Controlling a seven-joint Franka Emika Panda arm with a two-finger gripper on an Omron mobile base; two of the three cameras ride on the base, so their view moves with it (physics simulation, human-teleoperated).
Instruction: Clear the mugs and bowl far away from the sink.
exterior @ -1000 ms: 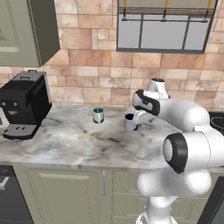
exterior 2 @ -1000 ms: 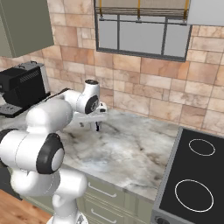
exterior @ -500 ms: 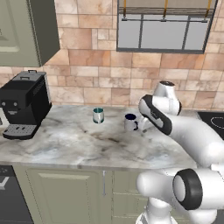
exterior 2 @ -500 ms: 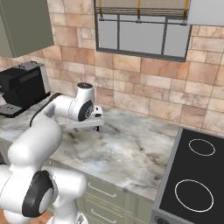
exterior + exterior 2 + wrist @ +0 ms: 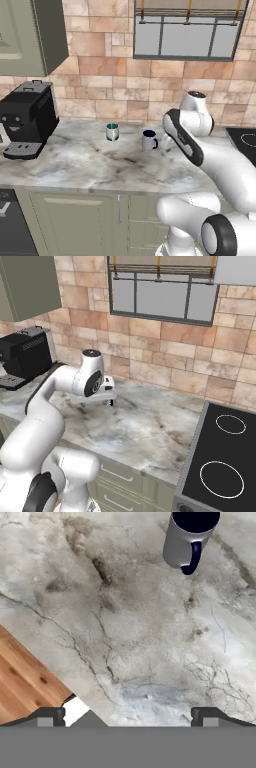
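I see the glossy white navy mug (image 5: 149, 140) and the teal mug (image 5: 112, 132) standing apart on the veined marble counter (image 5: 75, 165); my gripper (image 5: 127, 714) has its fingers fully spread and holds nothing; since before, the arm has swung back from the navy mug.

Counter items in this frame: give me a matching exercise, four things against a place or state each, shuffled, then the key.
Things:
1. navy mug
2. teal mug
3. coffee machine
4. gripper

Places or states:
A. far left of the counter
B. open, holding nothing
C. upright, beside the arm
D. upright, between machine and the other mug

Pairs: 1-C, 2-D, 3-A, 4-B
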